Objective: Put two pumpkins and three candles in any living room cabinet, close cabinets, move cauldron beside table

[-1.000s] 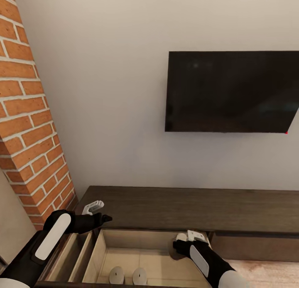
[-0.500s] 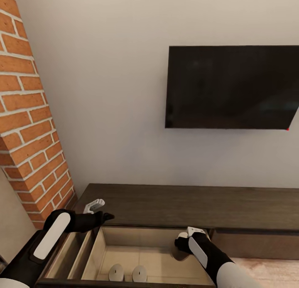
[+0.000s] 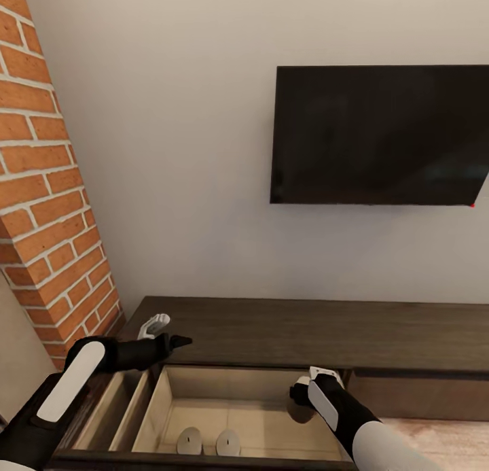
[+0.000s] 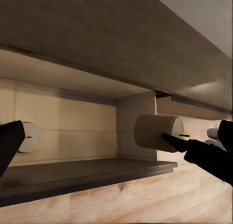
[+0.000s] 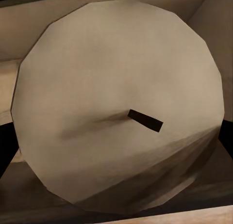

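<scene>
Down at cabinet (image 3: 285, 332): drawer (image 3: 251, 416) open, two candles (image 3: 208, 442) inside, right gripper (image 3: 299, 398) clamped on third candle (image 3: 299, 408). Left gripper (image 3: 178, 340) empty. Pumpkins, cauldron, closing left, I reckon.

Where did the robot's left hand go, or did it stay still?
Yes. Against the open drawer's back left corner, the left hand reached slightly farther over the cabinet top, toward the wall.
</scene>
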